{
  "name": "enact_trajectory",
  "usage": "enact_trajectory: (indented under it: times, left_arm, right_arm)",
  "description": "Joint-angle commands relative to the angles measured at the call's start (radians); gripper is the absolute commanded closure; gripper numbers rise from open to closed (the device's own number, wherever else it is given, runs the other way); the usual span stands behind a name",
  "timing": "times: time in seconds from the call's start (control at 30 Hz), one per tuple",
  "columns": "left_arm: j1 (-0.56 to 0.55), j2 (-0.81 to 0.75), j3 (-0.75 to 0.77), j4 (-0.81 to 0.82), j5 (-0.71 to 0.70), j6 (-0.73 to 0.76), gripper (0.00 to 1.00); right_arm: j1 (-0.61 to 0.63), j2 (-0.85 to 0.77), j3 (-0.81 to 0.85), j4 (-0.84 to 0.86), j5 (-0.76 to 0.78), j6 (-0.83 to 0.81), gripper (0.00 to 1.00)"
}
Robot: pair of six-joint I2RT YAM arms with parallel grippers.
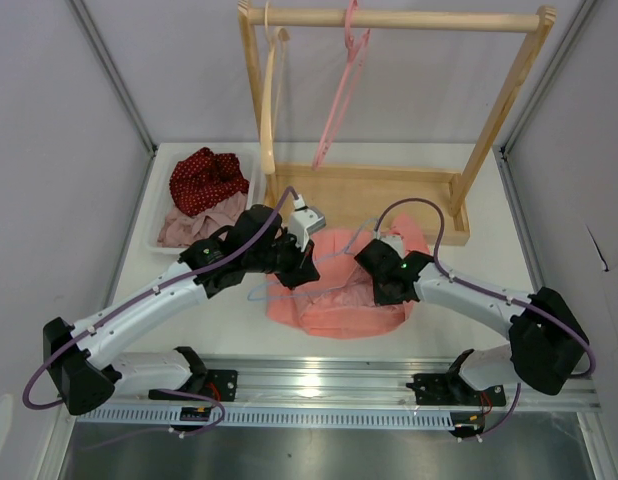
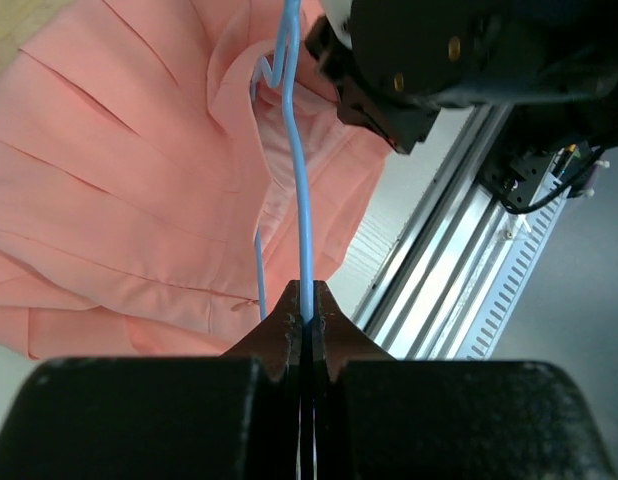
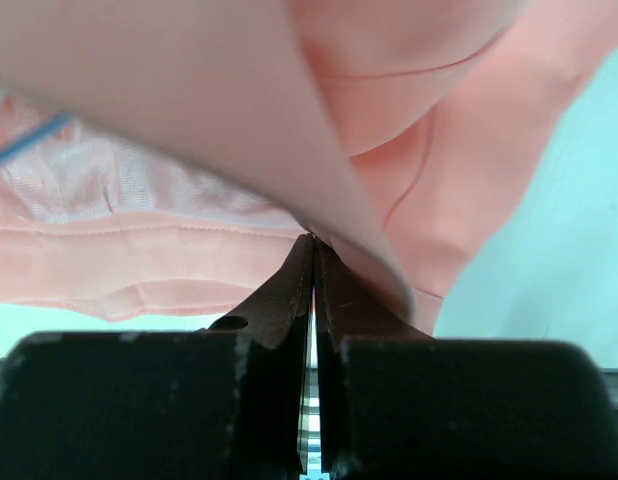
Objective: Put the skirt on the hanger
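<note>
— Left claw (image 2: 306,300) first?
— Clamped tight on the hanger (image 2: 301,190). Grips the thin blue wire right at the tips, no gap showing.

— Beyond the tips?
— Runs straight up and away, kinks near the top beside a raised fold. Crosses the skirt (image 2: 119,200), salmon and pleated, spread out to the left. Sits close under the black body of the other arm (image 2: 439,60), upper right. Metal rail (image 2: 459,260) slanting below that.

— Right claw (image 3: 311,245)?
— Pressed together too, with a fold of the skirt nipped at the very ends. Rises from there and drapes overhead, filling most of the view. Short blue stretch of hanger at far left, blurred.

— From above?
— Both claws meeting over the skirt: left at its left edge, right at its lower right. Lies on the white table (image 1: 229,320), between the two arms, just in front of the base of the wooden rack (image 1: 379,190). Hanger partly on the cloth, partly poking out left onto bare table.

— Further out?
— Pink hanger (image 1: 339,100) and wooden hanger (image 1: 267,100) hanging from the rack's top bar. White tray (image 1: 155,222) at back left, holding a red dotted cloth (image 1: 204,178) on top of a mauve cloth (image 1: 194,228).
</note>
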Motion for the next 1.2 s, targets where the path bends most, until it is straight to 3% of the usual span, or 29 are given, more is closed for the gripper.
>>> enact_trajectory:
  times: [0.0,0.33,0.6,1.0,1.17]
  left_arm:
    - [0.005,-0.012,0.049,-0.002,0.068,0.032,1.00]
    - [0.005,-0.038,0.037,-0.011,0.130,0.023,1.00]
    - [0.008,-0.060,0.040,-0.059,0.058,0.016,1.00]
    - [0.024,-0.078,-0.101,0.234,0.131,-0.141,1.00]
    - [0.022,-0.083,-0.126,0.256,0.162,-0.173,1.00]
  right_arm:
    - [-0.046,-0.045,0.062,-0.034,0.009,-0.006,1.00]
    - [-0.153,-0.032,0.128,-0.038,-0.017,-0.046,1.00]
    - [-0.199,-0.040,0.111,-0.023,-0.040,-0.052,1.00]
    - [-0.245,-0.094,0.076,-0.014,-0.089,-0.060,1.00]
    - [-0.261,-0.109,0.073,-0.030,-0.071,-0.055,1.00]
